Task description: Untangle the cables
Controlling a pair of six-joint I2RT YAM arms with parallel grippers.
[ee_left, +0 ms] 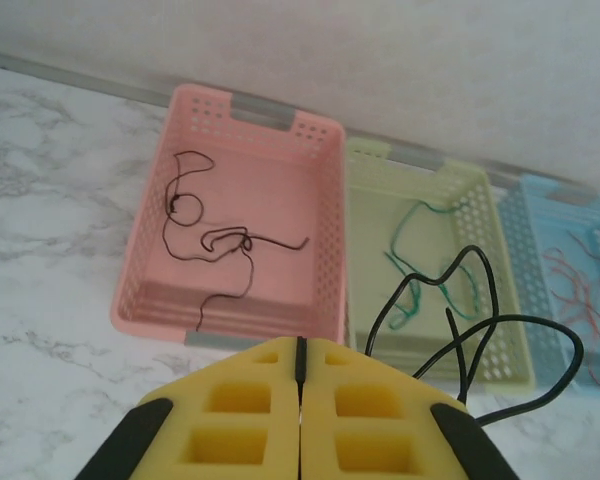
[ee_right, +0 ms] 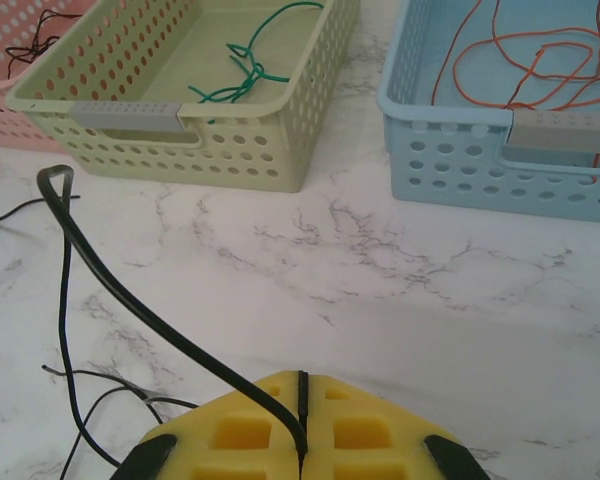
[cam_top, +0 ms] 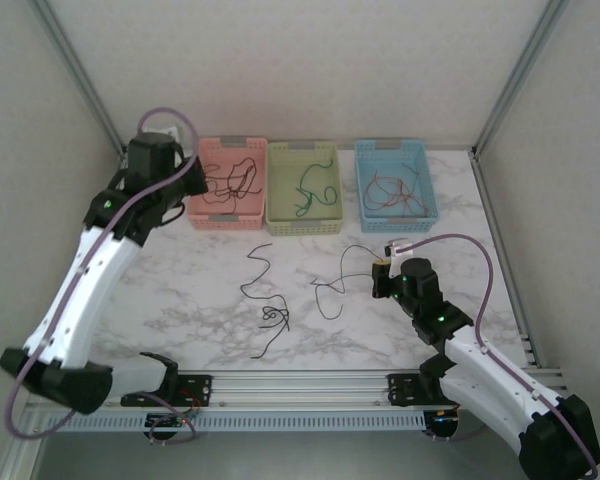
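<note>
My left gripper (cam_top: 190,168) (ee_left: 300,345) hovers at the near left of the pink basket (cam_top: 225,224) (ee_left: 140,285), pads pressed shut. A thick black cable (ee_left: 485,325) loops out from behind its right finger; the grip point is hidden. Thin black cables (cam_top: 230,180) (ee_left: 225,240) lie inside that basket. My right gripper (cam_top: 383,268) (ee_right: 302,378) sits low over the table, shut on a black cable (ee_right: 130,300) (cam_top: 330,285) that trails left. A loose black cable (cam_top: 258,268) and a small black tangle (cam_top: 275,318) lie mid-table.
The green basket (cam_top: 302,228) (ee_right: 130,115) holds a green cable (cam_top: 305,195) (ee_right: 240,80). The blue basket (cam_top: 398,216) (ee_right: 450,150) holds red-orange cables (cam_top: 395,190) (ee_right: 540,70). All three baskets line the back wall; frame posts stand at both sides.
</note>
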